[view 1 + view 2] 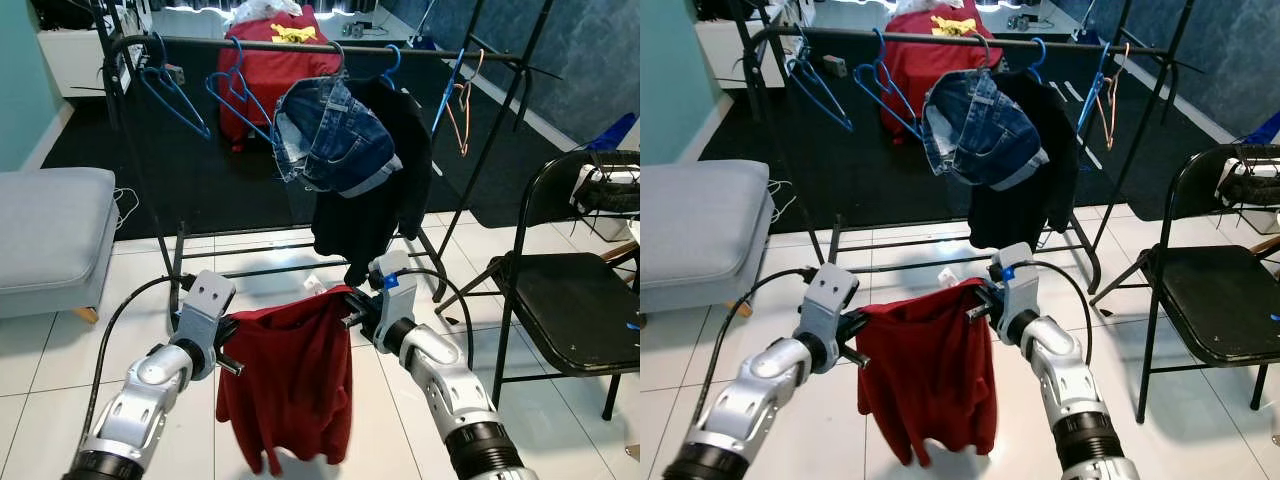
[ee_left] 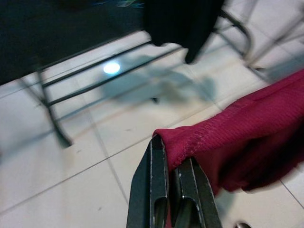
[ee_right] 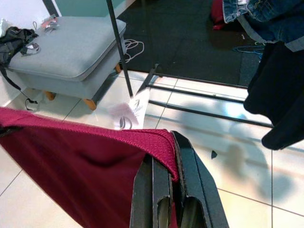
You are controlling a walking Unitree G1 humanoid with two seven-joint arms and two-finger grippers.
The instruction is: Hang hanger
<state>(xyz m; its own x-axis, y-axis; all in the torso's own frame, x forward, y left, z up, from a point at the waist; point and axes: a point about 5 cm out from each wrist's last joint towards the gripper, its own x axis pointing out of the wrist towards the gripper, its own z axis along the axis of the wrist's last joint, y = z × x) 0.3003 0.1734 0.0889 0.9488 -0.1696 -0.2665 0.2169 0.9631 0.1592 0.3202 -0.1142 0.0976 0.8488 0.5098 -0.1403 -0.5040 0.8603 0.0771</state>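
Red shirt (image 1: 290, 375) hangs stretched between both raised arms before the clothes rack (image 1: 300, 47); left gripper (image 2: 172, 164) and right gripper (image 3: 167, 159) each have jaws clamped on a top corner.

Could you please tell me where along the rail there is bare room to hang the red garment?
The rail is bare between the two blue hangers on the left and between the dark coat and the orange hanger. The middle, with the jeans, is crowded. Left gripper and right gripper hold the red garment low before it.
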